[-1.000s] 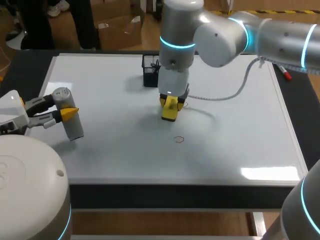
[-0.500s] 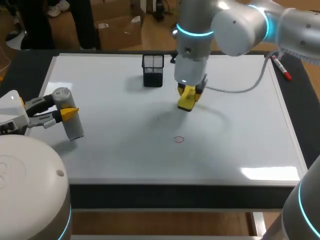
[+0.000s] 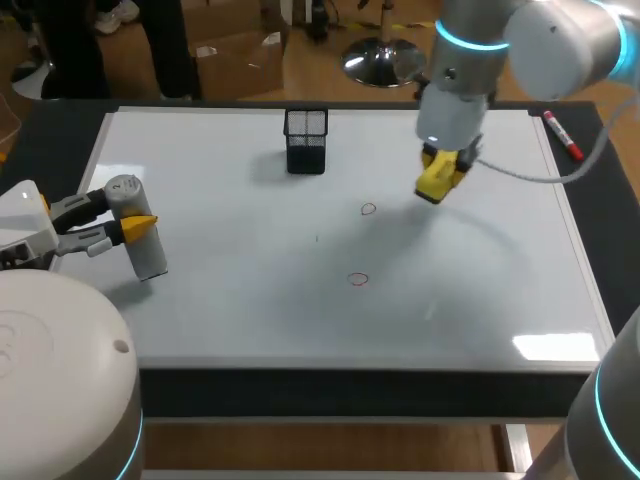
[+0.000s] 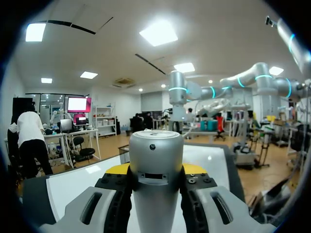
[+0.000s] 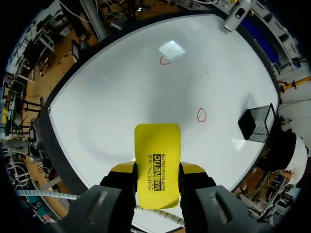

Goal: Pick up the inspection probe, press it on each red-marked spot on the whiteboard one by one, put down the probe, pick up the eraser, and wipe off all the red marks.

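Likely the wiping step: right gripper clamps a yellow rectangular eraser to the right of the farther red-ink circle; next, move further right, away from it.

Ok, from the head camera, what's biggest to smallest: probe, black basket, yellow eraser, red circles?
Biggest: probe, though nearest the camera.
Then black basket and yellow eraser, nearly alike.
Smallest: red circles, both alike.

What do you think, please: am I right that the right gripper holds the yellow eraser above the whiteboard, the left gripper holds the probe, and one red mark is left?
No: two red marks are left, not one. The head view shows one mark near the eraser and another nearer the whiteboard's front edge. The right gripper holds the eraser, and the left gripper the probe.
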Robot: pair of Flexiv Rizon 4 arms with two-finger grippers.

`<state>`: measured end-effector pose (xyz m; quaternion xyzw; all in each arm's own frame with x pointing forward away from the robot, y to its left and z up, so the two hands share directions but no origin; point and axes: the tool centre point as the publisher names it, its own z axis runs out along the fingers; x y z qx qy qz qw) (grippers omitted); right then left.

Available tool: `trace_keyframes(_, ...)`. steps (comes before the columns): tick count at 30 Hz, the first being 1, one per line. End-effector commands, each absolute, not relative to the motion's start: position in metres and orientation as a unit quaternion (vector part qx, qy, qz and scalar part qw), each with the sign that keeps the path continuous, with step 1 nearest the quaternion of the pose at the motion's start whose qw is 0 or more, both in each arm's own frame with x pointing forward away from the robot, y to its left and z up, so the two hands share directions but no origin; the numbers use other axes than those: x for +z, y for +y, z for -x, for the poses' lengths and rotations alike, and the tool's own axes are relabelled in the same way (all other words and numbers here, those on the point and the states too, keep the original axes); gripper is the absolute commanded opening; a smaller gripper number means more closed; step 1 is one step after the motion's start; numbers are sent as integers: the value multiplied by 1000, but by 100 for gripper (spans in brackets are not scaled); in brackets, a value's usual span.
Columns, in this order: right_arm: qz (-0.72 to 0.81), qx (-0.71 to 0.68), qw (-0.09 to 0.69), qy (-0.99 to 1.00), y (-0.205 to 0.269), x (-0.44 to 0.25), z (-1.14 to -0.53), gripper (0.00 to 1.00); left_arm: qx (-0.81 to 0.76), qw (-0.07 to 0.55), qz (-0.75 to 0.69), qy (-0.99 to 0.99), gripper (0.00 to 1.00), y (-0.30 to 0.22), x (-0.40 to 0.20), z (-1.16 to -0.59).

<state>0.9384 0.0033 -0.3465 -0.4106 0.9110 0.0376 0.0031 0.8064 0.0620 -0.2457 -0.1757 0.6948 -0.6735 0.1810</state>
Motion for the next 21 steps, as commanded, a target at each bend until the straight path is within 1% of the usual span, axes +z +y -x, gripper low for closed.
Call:
trace_keyframes(1,401,51,17,915,-34,-342,-927,0,-674,181,175,695,0,62,-244,-806)
trace_keyframes(11,373,63,5,926,-79,-354,-929,0,-674,181,175,695,0,62,-244,-806)
trace_keyframes(21,372,58,-6,926,-89,-357,-935,0,-674,181,175,695,0,62,-244,-806)
